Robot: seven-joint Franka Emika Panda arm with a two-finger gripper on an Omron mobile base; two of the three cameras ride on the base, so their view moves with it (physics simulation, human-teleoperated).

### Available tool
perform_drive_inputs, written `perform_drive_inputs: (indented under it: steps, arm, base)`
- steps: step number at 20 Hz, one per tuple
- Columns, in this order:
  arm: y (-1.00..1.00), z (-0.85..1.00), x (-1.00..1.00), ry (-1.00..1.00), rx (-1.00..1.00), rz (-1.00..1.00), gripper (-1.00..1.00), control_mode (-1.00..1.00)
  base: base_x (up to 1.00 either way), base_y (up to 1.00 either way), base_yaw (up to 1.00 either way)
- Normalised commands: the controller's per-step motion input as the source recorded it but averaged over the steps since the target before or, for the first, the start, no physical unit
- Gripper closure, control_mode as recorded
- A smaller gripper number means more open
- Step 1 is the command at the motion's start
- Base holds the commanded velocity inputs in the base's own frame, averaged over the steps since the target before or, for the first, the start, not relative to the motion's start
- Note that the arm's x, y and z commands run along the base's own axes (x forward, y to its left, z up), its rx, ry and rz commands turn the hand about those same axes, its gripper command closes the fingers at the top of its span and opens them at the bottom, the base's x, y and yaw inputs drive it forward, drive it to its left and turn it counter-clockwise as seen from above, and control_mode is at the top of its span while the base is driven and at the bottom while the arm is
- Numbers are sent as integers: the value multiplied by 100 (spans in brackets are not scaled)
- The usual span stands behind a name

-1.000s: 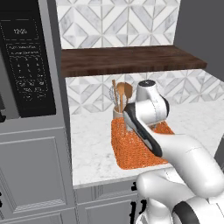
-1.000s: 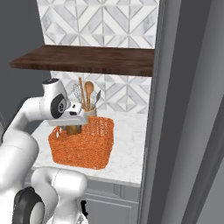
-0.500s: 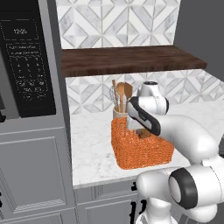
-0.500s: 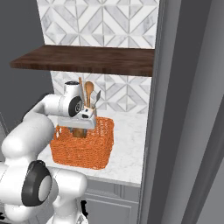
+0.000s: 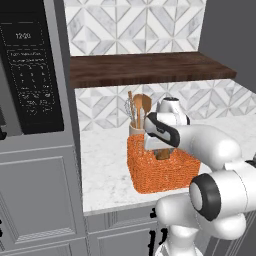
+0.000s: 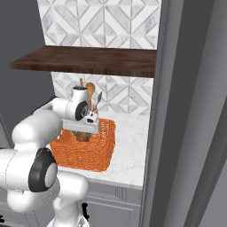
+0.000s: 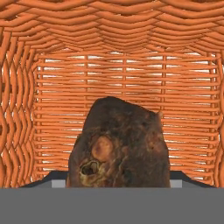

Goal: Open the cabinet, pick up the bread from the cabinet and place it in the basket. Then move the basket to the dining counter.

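The orange wicker basket (image 5: 162,175) stands on the marble worktop below the dark shelf. My gripper (image 5: 160,149) points down into it from above and is shut on the bread (image 5: 161,154), a dark golden-brown lump. In the hand view the bread (image 7: 118,144) sits low in the middle between my fingertips, with the basket's woven floor and walls (image 7: 122,74) all around it. From the right side, the bread (image 6: 82,136) shows just above the rim of the basket (image 6: 86,154). I cannot tell whether the bread touches the basket's floor.
A crock of wooden spoons (image 5: 136,120) stands right behind the basket against the tiled backsplash. A dark wooden shelf (image 5: 150,69) hangs above. A black microwave (image 5: 30,80) sits in the grey cabinetry to the left, and a tall grey panel (image 6: 186,115) rises to the right.
My hand has turned and come down over the basket, bringing the bread inside its walls. The basket has not moved.
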Motion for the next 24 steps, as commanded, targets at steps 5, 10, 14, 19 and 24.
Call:
perform_drive_inputs:
  steps: [5,10,14,19,24]
  arm:
    - [0,0,0,-3,0,0,-100,-100]
    - [1,0,-4,-8,0,0,-100,-100]
    - [0,8,-19,-11,-2,0,-100,-100]
    - [0,46,-51,-18,-8,-10,-100,-100]
    - [-18,59,-55,-11,-7,-30,-100,-100]
  base:
    - [0,0,0]
    - [0,0,0]
    - [0,0,0]
    - [0,0,0]
    - [0,0,0]
